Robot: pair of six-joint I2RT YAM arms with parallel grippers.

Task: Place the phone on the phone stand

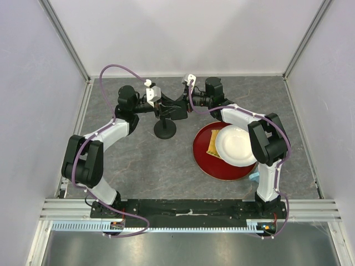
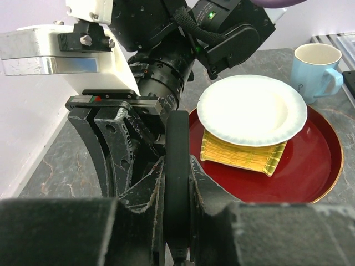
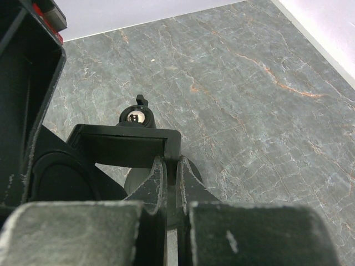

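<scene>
Both grippers meet above the phone stand, whose round base (image 1: 165, 131) rests on the grey table left of the red tray. My left gripper (image 1: 161, 107) (image 2: 177, 166) is shut on the phone (image 2: 177, 130), a black slab seen edge-on and held upright between the fingers. My right gripper (image 1: 181, 105) (image 3: 172, 166) is shut on the right corner of the stand's black clamp head (image 3: 125, 145). The stand's ball joint (image 3: 136, 117) shows just behind the clamp. In the top view the phone is a black slab between the grippers.
A red round tray (image 1: 202, 160) lies right of the stand and carries a white plate (image 1: 236, 145) over a yellow woven mat (image 1: 213, 145). A light blue mug (image 2: 316, 66) stands at the tray's front right edge. White walls enclose the table at the back and on both sides.
</scene>
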